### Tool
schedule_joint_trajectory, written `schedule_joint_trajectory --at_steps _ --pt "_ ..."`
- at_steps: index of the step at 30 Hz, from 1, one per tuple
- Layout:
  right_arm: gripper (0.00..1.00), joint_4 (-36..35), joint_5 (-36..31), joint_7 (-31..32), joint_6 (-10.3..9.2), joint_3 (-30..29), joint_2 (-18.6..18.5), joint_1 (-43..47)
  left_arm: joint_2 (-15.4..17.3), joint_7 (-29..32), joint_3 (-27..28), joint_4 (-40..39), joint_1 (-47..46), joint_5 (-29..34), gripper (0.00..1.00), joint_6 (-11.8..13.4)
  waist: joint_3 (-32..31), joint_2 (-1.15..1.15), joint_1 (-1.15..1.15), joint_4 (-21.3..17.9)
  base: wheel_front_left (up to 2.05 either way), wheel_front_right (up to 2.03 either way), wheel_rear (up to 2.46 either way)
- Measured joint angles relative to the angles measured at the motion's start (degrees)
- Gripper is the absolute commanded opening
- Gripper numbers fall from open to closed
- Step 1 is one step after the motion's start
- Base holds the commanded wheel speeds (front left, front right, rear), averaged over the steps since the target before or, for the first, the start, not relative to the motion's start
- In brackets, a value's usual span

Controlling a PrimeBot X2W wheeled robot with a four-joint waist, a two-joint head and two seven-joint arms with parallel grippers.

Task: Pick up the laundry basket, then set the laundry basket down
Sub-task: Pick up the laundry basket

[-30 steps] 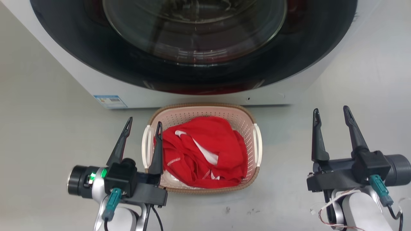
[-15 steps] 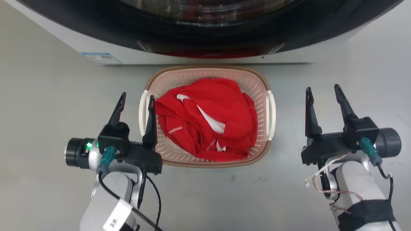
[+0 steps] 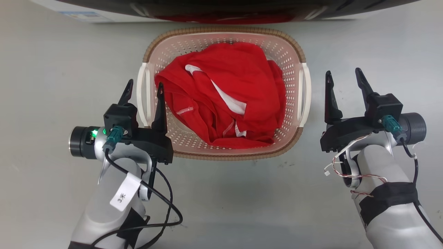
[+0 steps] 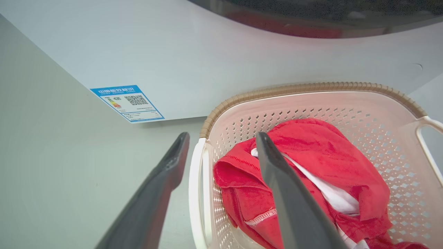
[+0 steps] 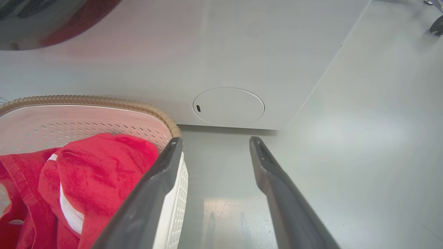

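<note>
Head view: basket (image 3: 225,156) sits on grey floor (image 3: 52,86) just in front of washer (image 3: 52,5), between the two arms, w/ red cloth (image 3: 225,90) heaped inside. L gripper (image 3: 145,83) is at the basket's L side, jaws open, approx. straddling the white L handle (image 3: 142,93): outer finger over the floor, inner finger over the perforated wall by the cloth's edge. Can't tell if either finger touches plastic. R gripper (image 3: 343,72) is off the basket's R side, jaws open, holding nothing; both fingers lie outside the white R handle (image 3: 306,93), inner one just beside it. A white tag (image 3: 125,192) hangs on the L forearm. Left wrist view: the open fingers frame the L handle, one over bare floor, the other over the basket's inside above the cloth. Brown rim curves behind, close to the washer's white front, which carries a blue label (image 4: 127,103). Right wrist view: fingers apart; the L one overlaps the basket's white edge and the other is over the floor. A round cover (image 5: 228,105) shows on the washer's front beyond the tips. Basket rim and cloth fill the lower L corner.
</note>
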Motion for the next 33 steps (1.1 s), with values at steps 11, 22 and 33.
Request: schedule_joint_trajectory --at_steps 11,22,33 --pt "1.0 4.64 5.84 0.01 -0.66 5.39 -0.01 -2.9 -0.04 -0.01 -0.35 8.32 -2.8 -0.69 1.0 0.04 1.64 -0.01 -0.01 0.29 0.0 0.0 0.0" --pt "1.0 8.21 11.85 0.0 -1.92 10.72 -0.01 -6.11 -0.15 -0.02 -1.81 14.67 -6.53 -1.23 1.0 -0.03 2.95 -0.01 -0.02 1.02 0.0 0.0 0.0" --pt "1.0 13.52 15.26 0.0 -2.58 12.36 -0.02 -9.4 -0.22 0.21 -2.69 18.67 -11.33 -3.23 1.0 -1.01 6.26 -0.01 -0.01 1.31 0.0 0.0 0.0"
